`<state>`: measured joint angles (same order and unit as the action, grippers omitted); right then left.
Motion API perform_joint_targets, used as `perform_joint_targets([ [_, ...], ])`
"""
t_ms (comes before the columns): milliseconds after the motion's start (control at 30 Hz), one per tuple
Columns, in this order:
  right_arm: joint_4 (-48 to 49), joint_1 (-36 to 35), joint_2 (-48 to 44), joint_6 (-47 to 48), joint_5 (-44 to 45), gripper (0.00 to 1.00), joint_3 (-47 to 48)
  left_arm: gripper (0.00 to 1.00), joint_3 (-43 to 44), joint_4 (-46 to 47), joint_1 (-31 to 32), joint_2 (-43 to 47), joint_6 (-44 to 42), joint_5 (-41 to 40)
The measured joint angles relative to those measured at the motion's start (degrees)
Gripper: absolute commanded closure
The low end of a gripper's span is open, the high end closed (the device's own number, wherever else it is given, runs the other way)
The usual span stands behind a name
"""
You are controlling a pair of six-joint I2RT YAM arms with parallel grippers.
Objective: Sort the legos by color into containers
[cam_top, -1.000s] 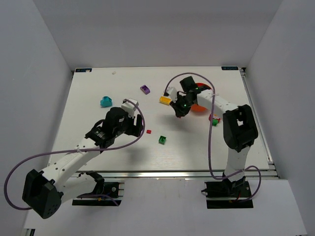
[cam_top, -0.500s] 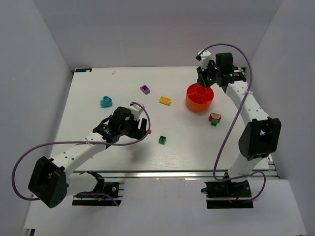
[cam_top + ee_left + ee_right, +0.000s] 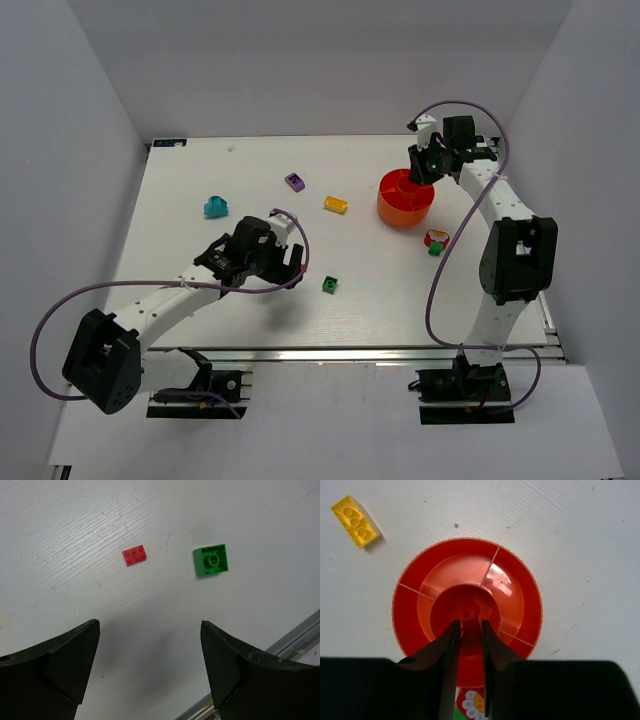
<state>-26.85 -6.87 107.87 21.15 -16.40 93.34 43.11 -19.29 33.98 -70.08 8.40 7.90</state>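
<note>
The orange bowl [image 3: 404, 207] stands at the back right; it also shows in the right wrist view [image 3: 529, 605], with nothing in the compartments that show. My right gripper [image 3: 421, 172] [image 3: 469, 623] hangs over its central cup, jaws almost together on a small red piece. My left gripper [image 3: 291, 264] [image 3: 149, 625] is wide open and empty, low over the table. A red lego [image 3: 135, 555] and a green lego [image 3: 211, 560] [image 3: 329, 284] lie just ahead of it. A yellow lego [image 3: 336, 204] [image 3: 355, 521], a purple lego [image 3: 295, 181] and a teal lego [image 3: 215, 207] lie apart on the table.
A red and green piece with a flower print [image 3: 436, 240] [image 3: 472, 704] lies just near of the bowl. The table's metal front rail [image 3: 295, 642] runs on the near side of the green lego. White walls enclose the table on three sides.
My right arm swung from beside the yellow lego to the back right and now sits over the bowl. My left gripper crept right towards the red lego. No lego on the table moved.
</note>
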Motion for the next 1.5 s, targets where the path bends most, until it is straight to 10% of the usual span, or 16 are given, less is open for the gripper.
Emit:
perform_joint_targets([
  [400,0.09,0.13,0.17,-1.20,-3.28,0.50,-0.02,0.08,0.00,0.02,0.00,-0.72,0.00,0.26],
  [600,1.36,0.46,-0.44,-1.77,-3.48,0.67,-0.98,0.15,0.00,0.07,0.00,-1.92,0.20,0.17],
  [667,3.34,0.76,-3.56,-2.73,-4.33,1.00,-5.03,0.41,0.00,0.52,0.15,-2.47,0.92,-0.09],
  [733,6.03,1.16,-10.03,-4.20,-6.56,1.00,-11.96,0.76,0.11,1.40,0.39,-3.89,2.05,-0.33],
  [767,7.69,1.40,-14.40,-4.96,-8.31,1.00,-16.33,0.76,0.37,1.51,0.44,-5.05,2.82,-0.63],
  [933,17.07,2.49,-37.11,-10.16,-20.68,0.59,-34.64,0.51,6.71,-1.07,0.92,-15.32,6.47,-3.17],
  [1500,22.51,10.03,-41.79,-15.93,-38.32,0.56,-40.74,0.41,17.51,-5.03,2.56,-30.77,10.69,-10.40],
])
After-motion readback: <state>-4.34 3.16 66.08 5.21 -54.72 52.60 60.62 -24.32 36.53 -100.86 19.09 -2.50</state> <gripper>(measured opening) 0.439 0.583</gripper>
